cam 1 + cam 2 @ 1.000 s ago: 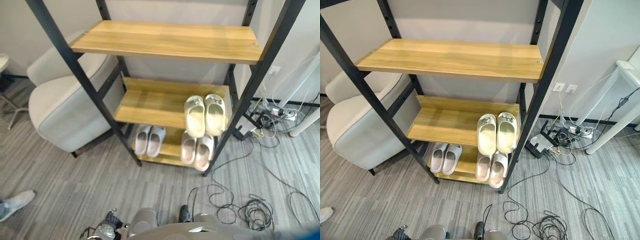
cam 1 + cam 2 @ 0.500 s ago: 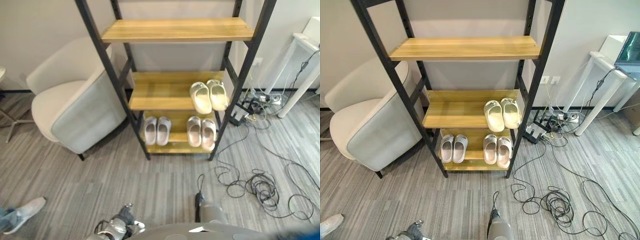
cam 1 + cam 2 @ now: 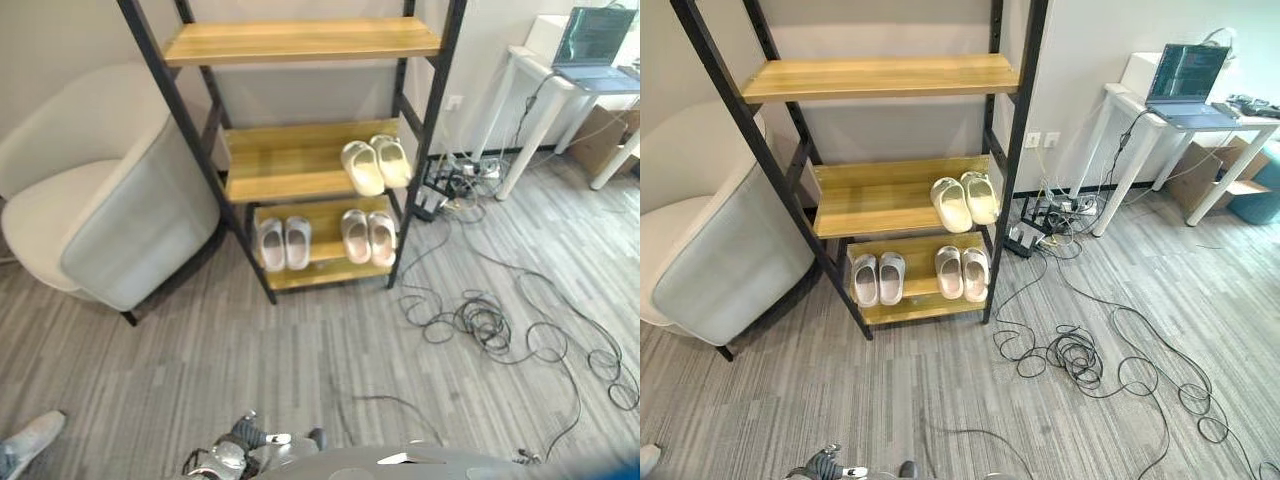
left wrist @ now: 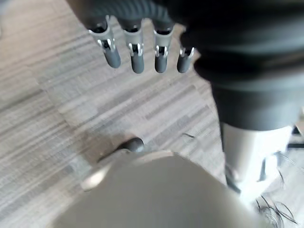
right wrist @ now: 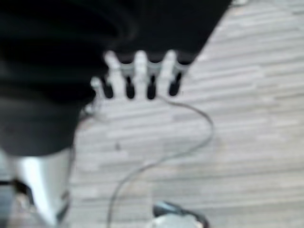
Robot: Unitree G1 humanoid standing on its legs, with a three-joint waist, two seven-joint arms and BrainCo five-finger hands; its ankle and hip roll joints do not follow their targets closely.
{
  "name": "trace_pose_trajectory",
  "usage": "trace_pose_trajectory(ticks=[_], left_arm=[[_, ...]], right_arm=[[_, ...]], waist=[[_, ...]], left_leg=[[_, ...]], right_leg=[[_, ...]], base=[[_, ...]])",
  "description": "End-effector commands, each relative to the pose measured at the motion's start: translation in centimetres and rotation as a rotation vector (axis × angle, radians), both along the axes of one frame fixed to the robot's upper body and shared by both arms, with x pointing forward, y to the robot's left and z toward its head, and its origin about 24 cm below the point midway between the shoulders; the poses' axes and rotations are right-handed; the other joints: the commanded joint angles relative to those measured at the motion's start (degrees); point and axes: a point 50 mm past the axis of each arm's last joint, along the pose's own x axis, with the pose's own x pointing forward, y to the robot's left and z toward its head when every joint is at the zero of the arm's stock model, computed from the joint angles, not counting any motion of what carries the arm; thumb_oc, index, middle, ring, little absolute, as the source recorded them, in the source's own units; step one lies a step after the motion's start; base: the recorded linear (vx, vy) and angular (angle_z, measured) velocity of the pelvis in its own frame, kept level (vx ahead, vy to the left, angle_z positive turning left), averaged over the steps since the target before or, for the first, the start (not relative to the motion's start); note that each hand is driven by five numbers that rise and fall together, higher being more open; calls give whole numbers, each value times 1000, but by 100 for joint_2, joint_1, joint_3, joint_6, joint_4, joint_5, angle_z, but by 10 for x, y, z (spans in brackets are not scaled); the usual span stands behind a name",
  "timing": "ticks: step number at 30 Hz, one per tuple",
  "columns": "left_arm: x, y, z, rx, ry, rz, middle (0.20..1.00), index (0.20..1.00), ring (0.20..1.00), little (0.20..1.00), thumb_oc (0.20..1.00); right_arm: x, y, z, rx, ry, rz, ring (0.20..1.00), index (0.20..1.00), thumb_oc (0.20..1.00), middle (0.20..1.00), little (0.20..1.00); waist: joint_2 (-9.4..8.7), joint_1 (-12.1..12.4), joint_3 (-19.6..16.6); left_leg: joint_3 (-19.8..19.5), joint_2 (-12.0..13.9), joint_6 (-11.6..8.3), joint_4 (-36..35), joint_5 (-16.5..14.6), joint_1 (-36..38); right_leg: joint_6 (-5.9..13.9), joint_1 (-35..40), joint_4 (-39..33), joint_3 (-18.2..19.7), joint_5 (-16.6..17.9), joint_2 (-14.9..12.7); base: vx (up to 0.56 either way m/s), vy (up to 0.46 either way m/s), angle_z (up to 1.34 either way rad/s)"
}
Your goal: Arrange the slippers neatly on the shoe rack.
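View has pulled back and swung right over the last second: the shoe rack now sits smaller and farther off, with more carpet floor between me and it. That is camera motion; the slippers themselves have not shifted.

Cream pair lies on the middle shelf at its right end, side by side, touching. On the bottom shelf: pale grey pair to the left, pinkish pair to the right, each pair together, toes to the back. Top shelf bare. No slipper on the floor.

Judgement: arranging looks done; I am backing off.

My left hand hangs low over the carpet, fingers straight and loose, holding nothing. My right hand likewise points down at the floor, fingers extended, nothing in it. Armchair beside the rack, laptop on a white desk off to the right.
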Motion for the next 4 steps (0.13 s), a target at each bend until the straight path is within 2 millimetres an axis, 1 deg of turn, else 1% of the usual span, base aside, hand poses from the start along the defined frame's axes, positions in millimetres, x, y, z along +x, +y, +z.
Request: trace_pose_trajectory(ticks=[1, 4], left_arm=[[3, -6, -1, -30, -4, 26, 1000, 1000, 1000, 1000, 1000], [1, -8, -2, -39, 4, 50, 1000, 1000, 1000, 1000, 1000]], right_arm=[[5, -7, 3, -40, -20, 22, 1000, 1000, 1000, 1000, 1000], [5, -3, 2, -30, -18, 38, 1000, 1000, 1000, 1000, 1000]], waist=[[12, 69, -36], [22, 63, -46]], left_leg=[[-118, -406, -16, 393, -511, -133], [-104, -379, -46, 363, -475, -112]], right_leg=[[395, 15, -287, -100, 439, -19], [366, 80, -470, -94, 480, -1]], base=[[-43, -117, 1], [-28, -60, 2]])
